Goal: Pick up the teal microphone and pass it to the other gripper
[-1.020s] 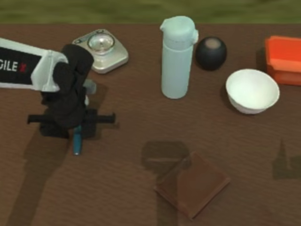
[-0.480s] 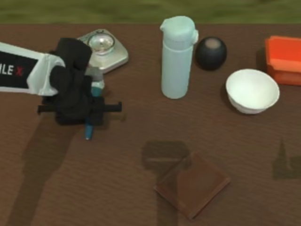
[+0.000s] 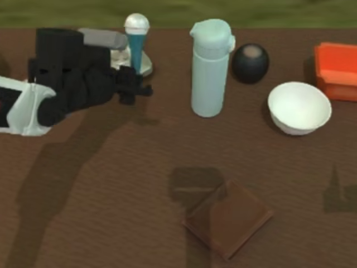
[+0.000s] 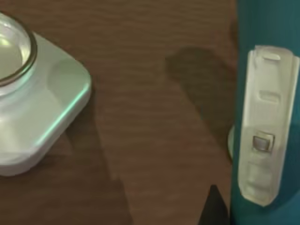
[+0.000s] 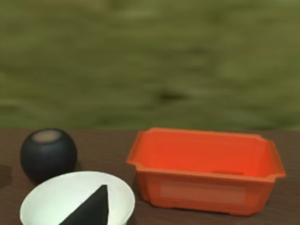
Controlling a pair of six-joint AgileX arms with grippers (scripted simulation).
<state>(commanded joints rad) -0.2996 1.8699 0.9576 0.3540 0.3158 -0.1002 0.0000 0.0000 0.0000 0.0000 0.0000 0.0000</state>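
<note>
At the top view's far left, near the back edge of the table (image 3: 111,223), our left gripper (image 3: 133,88) is clamped on the teal microphone (image 3: 136,42), fingers pinching the lower handle. The microphone stands upright, its silver-grey mesh head uppermost, raised above the small silver scale (image 3: 146,62). In the left wrist view the handle (image 4: 262,93) fills one side, its white switch mark facing the camera, with the scale (image 4: 42,117) below on the wood. We judge that gripping low and keeping the handle vertical leaves the upper part free for a second grasp. Our right arm does not appear in the top view; its wrist camera shows one dark fingertip (image 5: 91,208) over the white bowl (image 5: 51,197), beside the orange bin (image 5: 206,173) and a black ball (image 5: 47,152). We cannot tell whether those fingers are apart or together. The handover is not yet begun.
</note>
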